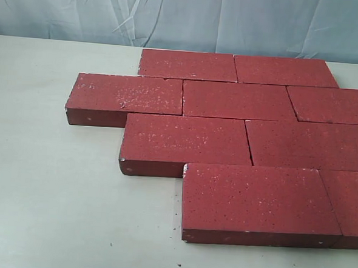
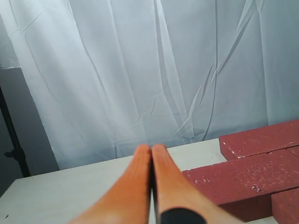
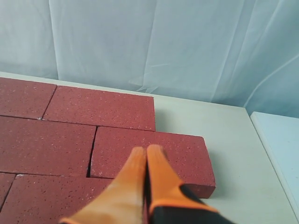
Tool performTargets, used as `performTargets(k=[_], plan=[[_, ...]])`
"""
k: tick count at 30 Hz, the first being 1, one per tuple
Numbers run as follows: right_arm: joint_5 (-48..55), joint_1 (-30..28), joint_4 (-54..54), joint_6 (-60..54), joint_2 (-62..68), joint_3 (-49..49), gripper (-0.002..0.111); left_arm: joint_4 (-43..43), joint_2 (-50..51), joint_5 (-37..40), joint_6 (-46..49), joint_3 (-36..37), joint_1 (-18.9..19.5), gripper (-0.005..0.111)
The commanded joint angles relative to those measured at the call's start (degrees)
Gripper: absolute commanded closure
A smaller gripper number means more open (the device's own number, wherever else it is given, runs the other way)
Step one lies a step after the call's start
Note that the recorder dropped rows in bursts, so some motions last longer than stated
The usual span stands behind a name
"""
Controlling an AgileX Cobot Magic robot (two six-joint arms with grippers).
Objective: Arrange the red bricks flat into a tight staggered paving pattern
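Note:
Several red bricks lie flat on the pale table in four staggered rows, packed edge to edge; the nearest one sits at the front right. Neither gripper shows in the exterior view. My left gripper has its orange fingers pressed together with nothing between them, beside the bricks' outer edge. Above the end brick of a row, my right gripper is shut too, holding nothing.
A wrinkled white curtain hangs behind the table. Bare table lies left of and in front of the bricks. In the right wrist view the table's edge runs close past the end brick.

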Motion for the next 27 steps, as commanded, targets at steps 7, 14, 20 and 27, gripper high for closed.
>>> performTargets(k=[7,14,20,27], plan=[[-0.95,-0.29,0.27,0.06,-0.24,0.25,0.109,-0.27,-8.10,1.81,-0.82,6.15,0.34,0.107],[-0.95,-0.29,0.27,0.06,-0.24,0.25,0.109,-2.30,-8.35,2.30,-0.82,9.27,3.25,0.107],[-0.95,-0.29,0.27,0.06,-0.24,0.25,0.109,-2.55,-8.35,4.27,-0.82,9.27,3.25,0.107],[-0.95,-0.29,0.27,0.06,-0.24,0.25,0.109,-2.68,-8.35,10.25,-0.82,9.27,3.25,0.107]])
